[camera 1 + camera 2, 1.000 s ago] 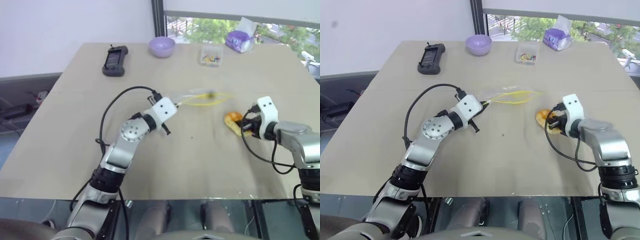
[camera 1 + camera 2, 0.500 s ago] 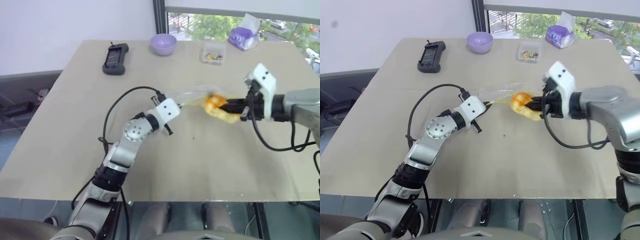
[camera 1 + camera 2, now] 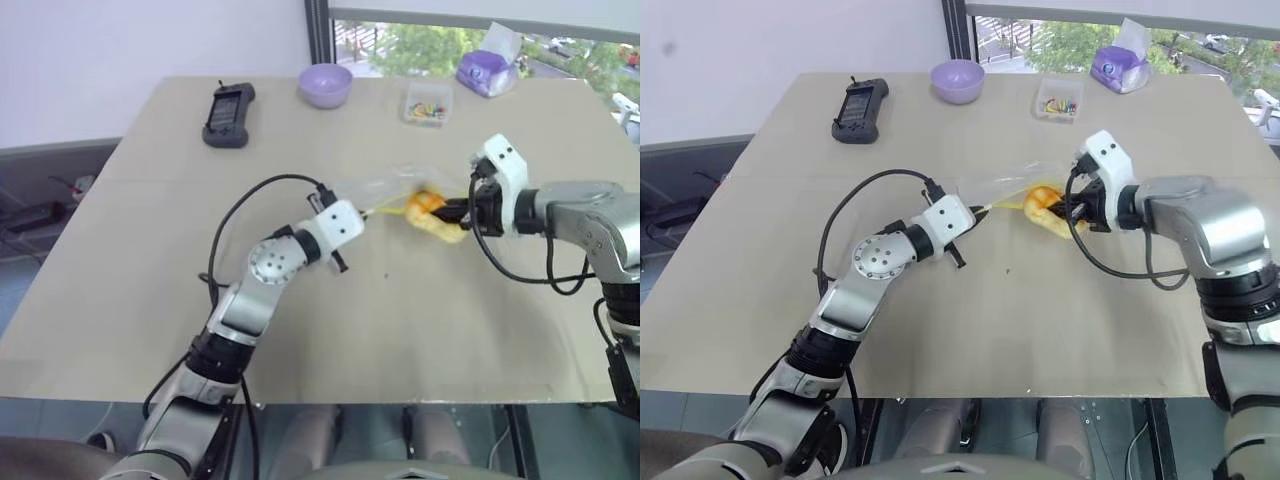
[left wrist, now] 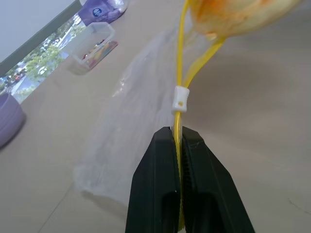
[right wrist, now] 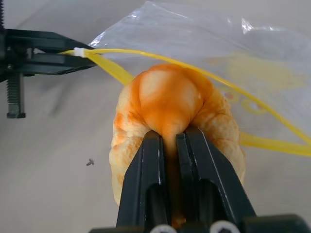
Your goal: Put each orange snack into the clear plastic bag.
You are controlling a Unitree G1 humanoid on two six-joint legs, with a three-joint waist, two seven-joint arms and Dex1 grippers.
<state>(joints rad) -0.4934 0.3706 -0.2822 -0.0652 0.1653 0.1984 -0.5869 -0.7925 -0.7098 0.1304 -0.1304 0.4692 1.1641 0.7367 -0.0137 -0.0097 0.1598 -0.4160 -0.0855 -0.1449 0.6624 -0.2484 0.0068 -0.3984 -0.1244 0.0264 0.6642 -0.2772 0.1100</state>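
Note:
The orange snack [image 5: 167, 114], a round orange-yellow bun, is pinched in my shut right gripper [image 5: 170, 138] and hangs at the mouth of the clear plastic bag [image 3: 385, 190]. My left gripper [image 4: 179, 133] is shut on the bag's yellow zip strip [image 4: 181, 73], just below its small white slider, holding that edge up off the table. In the head views the bun [image 3: 1045, 203] sits right at the yellow loop of the open zip, with the right gripper [image 3: 1072, 210] to the right of it and the left gripper [image 3: 973, 212] on the bag's other end.
At the table's far edge stand a black handset [image 3: 227, 104], a purple bowl [image 3: 326, 84], a small clear box of colourful bits [image 3: 427, 103] and a purple tissue pack [image 3: 489, 70]. The tan table [image 3: 400, 320] has free room in front of both arms.
My right gripper has lifted the bun off the table and carried it left to the bag's mouth. The left gripper keeps its hold on the zip strip.

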